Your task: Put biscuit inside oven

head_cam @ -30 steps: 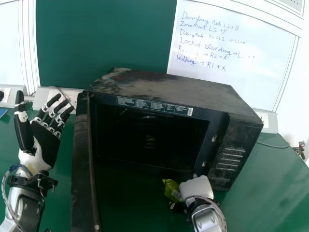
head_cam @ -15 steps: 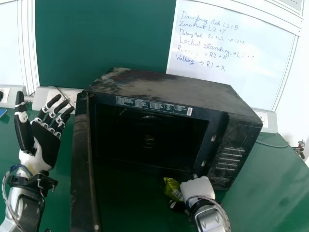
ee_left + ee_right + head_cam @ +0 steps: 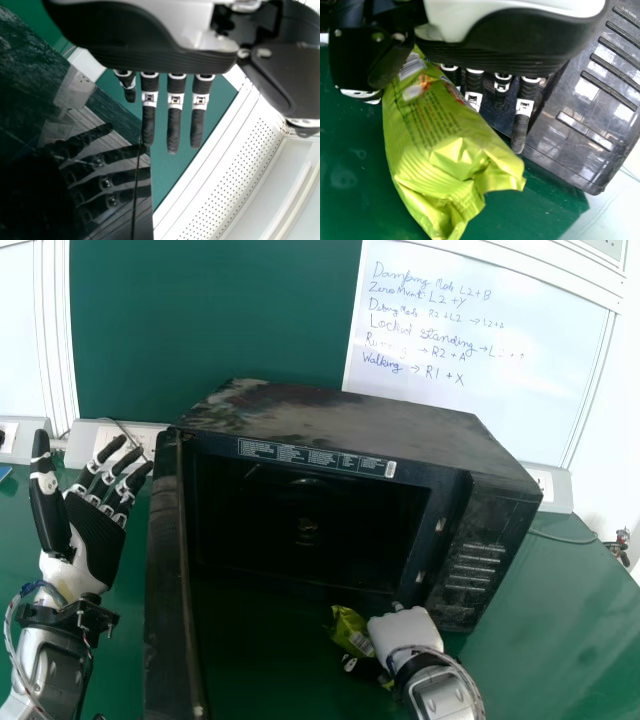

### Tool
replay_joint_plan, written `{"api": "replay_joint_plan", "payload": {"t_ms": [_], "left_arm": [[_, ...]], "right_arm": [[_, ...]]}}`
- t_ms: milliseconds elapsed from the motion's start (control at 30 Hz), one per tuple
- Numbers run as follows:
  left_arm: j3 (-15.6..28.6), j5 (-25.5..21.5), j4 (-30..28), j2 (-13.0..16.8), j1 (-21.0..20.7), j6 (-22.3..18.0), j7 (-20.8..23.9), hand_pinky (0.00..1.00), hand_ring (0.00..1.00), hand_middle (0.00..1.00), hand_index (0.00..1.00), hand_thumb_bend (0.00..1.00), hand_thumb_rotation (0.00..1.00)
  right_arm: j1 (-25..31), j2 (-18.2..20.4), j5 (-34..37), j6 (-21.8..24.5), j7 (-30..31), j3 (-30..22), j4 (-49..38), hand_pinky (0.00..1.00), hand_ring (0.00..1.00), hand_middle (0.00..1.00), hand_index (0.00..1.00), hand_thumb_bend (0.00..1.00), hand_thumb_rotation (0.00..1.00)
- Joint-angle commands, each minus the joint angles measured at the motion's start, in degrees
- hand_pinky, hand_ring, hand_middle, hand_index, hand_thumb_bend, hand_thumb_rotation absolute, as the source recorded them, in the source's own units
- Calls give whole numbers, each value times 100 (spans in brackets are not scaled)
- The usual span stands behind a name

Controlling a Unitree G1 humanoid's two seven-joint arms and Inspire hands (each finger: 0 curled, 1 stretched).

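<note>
Though near the wide-open oven [image 3: 350, 422], biscuit packet [image 3: 440, 135] outside its front edge

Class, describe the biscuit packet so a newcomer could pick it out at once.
Find the big black oven with its door open. Before the opening's lower right, in the robot's right hand, is a packet. Its crinkled wrapper is shiny lime green, brighter than the dark green table and unlike the black oven.

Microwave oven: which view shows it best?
Head view: the microwave oven with cavity, open door and control panel together. Right wrist view: part of the control panel. Left wrist view: glossy dark door reflecting the left hand.
</note>
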Motion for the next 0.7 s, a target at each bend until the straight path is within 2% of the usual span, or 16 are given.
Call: {"api": "replay_joint_plan", "payload": {"t_ms": [0,200,533,667], "left_arm": [[20,-16,54,16,11,-60,-78,77,71,69,71,85,36],[3,23,48,29,11,-46,-45,77,71,69,71,87,36],[-12,14,37,29,-42,-17,-7,75,71,69,71,85,36],[-20,16,48,25,-54,-27,-16,74,70,68,70,83,37]], "right_arm": [[82,17,112,-2,-28,-20,-91,47,48,43,52,53,0],[66,-23,153,-10,-46,-62,-243,46,48,43,51,53,0],[63,-9,188,-3,-85,-136,-457,38,43,41,52,53,0],[27,18,231,17,-20,-185,-533,38,43,41,52,53,0]]}}
